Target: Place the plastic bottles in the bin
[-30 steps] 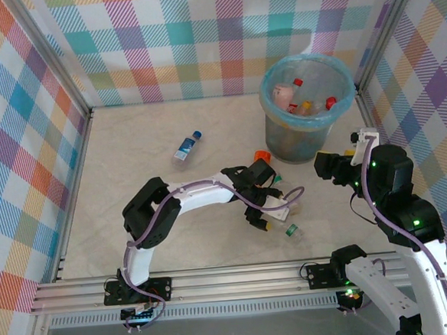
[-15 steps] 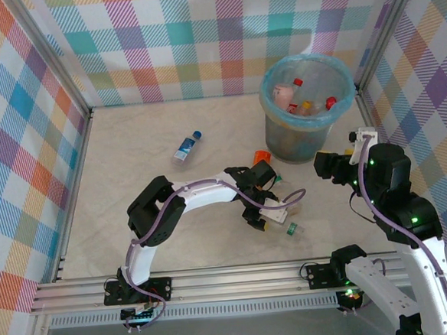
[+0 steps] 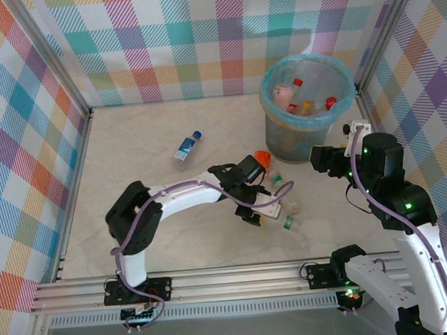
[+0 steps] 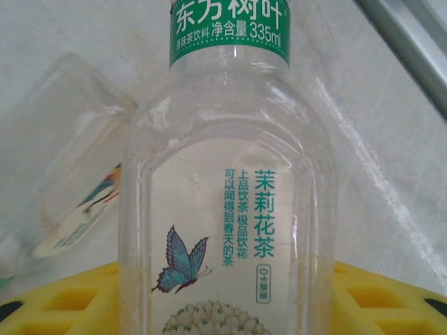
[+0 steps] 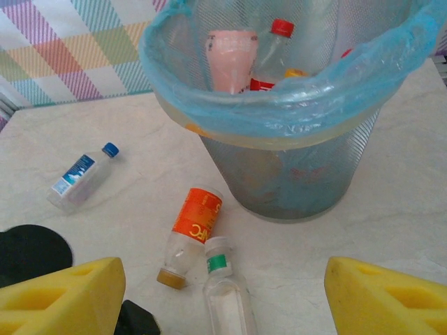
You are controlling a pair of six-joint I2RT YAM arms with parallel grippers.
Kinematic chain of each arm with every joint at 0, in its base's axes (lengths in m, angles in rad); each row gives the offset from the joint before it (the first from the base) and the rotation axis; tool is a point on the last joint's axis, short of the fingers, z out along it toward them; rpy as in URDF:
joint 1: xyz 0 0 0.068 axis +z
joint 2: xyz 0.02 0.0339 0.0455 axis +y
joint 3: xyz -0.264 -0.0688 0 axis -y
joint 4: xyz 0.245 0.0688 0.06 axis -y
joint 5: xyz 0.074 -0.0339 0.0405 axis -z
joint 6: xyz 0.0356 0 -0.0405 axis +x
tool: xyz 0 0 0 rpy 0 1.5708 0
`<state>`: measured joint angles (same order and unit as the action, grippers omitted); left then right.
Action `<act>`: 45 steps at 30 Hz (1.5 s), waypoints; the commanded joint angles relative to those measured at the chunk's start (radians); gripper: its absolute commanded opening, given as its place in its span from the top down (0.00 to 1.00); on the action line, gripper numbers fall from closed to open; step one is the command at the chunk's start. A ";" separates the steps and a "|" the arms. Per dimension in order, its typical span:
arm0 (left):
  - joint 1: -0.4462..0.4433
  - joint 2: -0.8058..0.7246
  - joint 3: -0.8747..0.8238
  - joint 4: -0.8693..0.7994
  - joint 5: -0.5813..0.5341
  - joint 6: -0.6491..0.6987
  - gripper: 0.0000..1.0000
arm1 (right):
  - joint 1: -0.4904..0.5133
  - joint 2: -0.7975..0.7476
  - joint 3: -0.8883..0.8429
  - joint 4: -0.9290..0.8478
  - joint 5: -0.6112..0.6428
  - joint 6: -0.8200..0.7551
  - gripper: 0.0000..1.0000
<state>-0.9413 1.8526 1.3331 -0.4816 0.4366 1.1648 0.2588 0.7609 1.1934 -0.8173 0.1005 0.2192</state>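
Note:
In the left wrist view, a clear bottle with a green neck band and a butterfly label (image 4: 230, 209) lies between the yellow pads (image 4: 63, 300) of my left gripper (image 4: 230, 303), which touch both its sides. A second clear bottle (image 4: 66, 202) lies beside it on the left. From above, my left gripper (image 3: 268, 213) is low on the table with the green cap (image 3: 289, 223) sticking out. My right gripper (image 3: 323, 160) hangs open beside the bin (image 3: 308, 104), which holds several bottles. An orange bottle (image 5: 192, 227), a green-banded one (image 5: 225, 289) and a blue-capped one (image 5: 80, 180) lie on the table.
The bin's blue bag rim (image 5: 279, 105) is close in front of the right wrist camera. Plaid walls and metal posts (image 3: 50, 95) enclose the table on three sides. The frame rail (image 3: 231, 278) runs along the near edge.
My left arm swung its elbow to the left and the gripper shifted slightly up the table, with the green-capped bottle moving along. My right gripper edged a little toward the bin.

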 commanded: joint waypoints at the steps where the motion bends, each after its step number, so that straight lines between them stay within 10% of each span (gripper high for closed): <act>1: 0.038 -0.118 -0.063 0.099 0.057 -0.082 0.56 | 0.005 0.011 0.052 0.044 -0.055 -0.021 0.25; 20: 0.079 -0.384 -0.192 0.595 -0.034 -0.740 0.60 | 0.005 0.060 0.079 0.201 -0.429 0.027 0.25; 45: 0.079 -0.365 -0.064 0.712 -0.024 -0.921 0.61 | 0.005 0.221 0.132 0.190 -0.428 0.163 0.27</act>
<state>-0.8715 1.4860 1.2228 0.1734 0.3920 0.2626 0.2596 0.9768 1.2964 -0.6483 -0.3019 0.3458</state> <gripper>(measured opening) 0.545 0.735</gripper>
